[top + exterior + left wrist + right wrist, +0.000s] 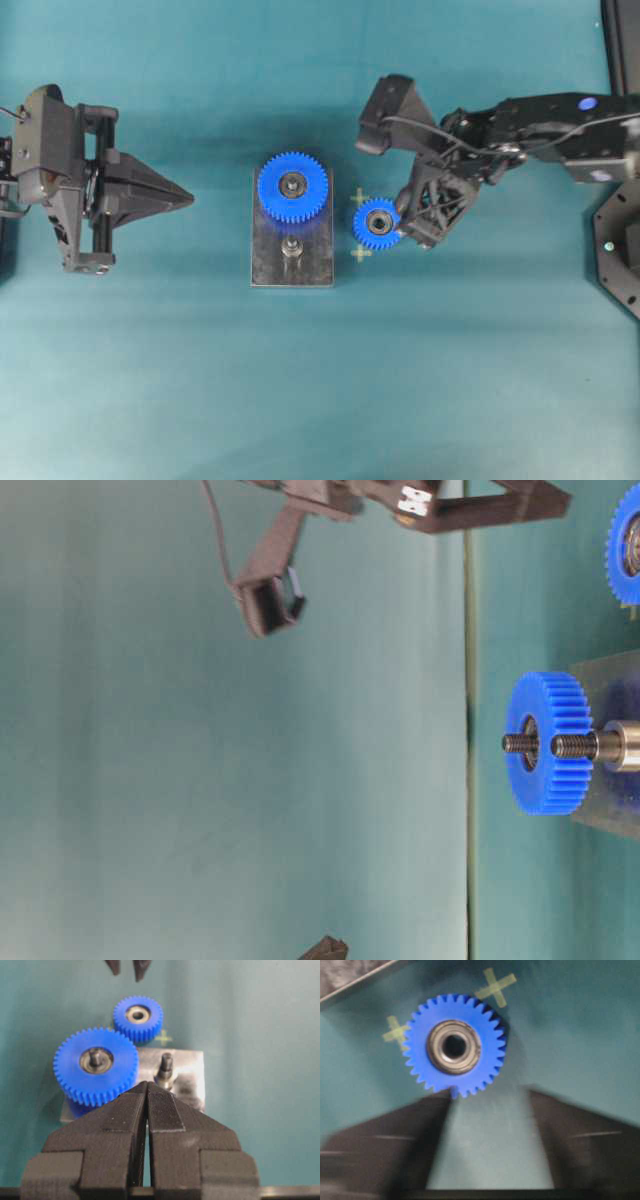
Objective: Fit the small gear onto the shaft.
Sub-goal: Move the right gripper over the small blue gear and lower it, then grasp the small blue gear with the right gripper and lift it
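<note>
On the teal desk [150,380], just right of the grey plate [292,268], the small gear [378,223] lies flat with its metal-ringed hub hole facing up. Two pale tape crosses flank it, one [360,198] above and one [361,253] below in the overhead view. The gear is not on the shaft [291,247], which stands bare from the plate, apart from the gear.

The right hand [412,222] sits just right of the gear, angled down toward it. In the right wrist view its two dark fingers stand spread wide, released, with bare desk between them; the gear [454,1046] lies just beyond the tips, toward the left finger [390,1147], whose tip appears to reach the gear's toothed rim. That view is blurred, so I cannot tell whether they touch. Nothing is grasped.

On the plate, the big gear [292,186] sits on its own pin at the far end, its teeth overhanging the plate's edge. The shaft rises beside it, nearer the plate's middle; in the table-level view its threaded tip [572,746] shows clearly, level with the big gear's pin.

The left hand [190,199] is well left of the plate, pointing toward it. In the left wrist view its ridged fingers [120,1115] are pressed together, clenched on nothing, with the plate [192,1072] and both gears ahead of them.
</note>
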You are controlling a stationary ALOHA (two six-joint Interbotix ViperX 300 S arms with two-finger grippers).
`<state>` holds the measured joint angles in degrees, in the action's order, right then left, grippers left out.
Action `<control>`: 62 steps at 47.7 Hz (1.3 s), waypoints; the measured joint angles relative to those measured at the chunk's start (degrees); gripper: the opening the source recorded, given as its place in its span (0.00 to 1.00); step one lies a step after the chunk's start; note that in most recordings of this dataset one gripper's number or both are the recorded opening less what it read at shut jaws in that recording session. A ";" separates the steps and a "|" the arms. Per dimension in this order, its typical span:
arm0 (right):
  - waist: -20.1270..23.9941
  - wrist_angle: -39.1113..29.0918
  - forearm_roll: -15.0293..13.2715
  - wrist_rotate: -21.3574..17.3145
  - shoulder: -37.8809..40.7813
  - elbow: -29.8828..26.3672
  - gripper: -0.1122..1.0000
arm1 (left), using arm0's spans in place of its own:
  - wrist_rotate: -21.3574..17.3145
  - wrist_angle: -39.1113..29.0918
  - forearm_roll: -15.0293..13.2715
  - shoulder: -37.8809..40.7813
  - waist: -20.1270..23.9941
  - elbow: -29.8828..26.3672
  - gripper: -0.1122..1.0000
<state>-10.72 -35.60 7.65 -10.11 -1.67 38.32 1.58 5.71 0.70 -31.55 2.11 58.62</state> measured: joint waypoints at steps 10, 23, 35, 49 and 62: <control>0.00 0.79 0.00 0.09 3.34 -1.41 0.91 | 0.09 0.00 0.00 0.09 0.00 0.09 0.10; -0.26 2.02 0.00 0.00 6.50 -3.16 0.90 | 0.09 0.00 0.00 0.09 0.00 0.09 0.10; -0.79 2.11 -0.97 0.09 8.44 -3.52 0.90 | 0.18 0.09 0.00 0.00 -0.18 0.09 0.10; -1.32 1.49 -1.32 0.00 9.14 -4.04 0.89 | 0.35 0.44 0.00 0.09 -0.26 0.79 0.10; -0.79 0.35 -1.32 0.00 9.84 -4.75 0.77 | 0.35 1.32 0.00 0.09 -0.26 0.79 0.10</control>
<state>-11.51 -35.24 6.33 -10.11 8.17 33.57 1.93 7.03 0.70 -31.46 1.85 59.41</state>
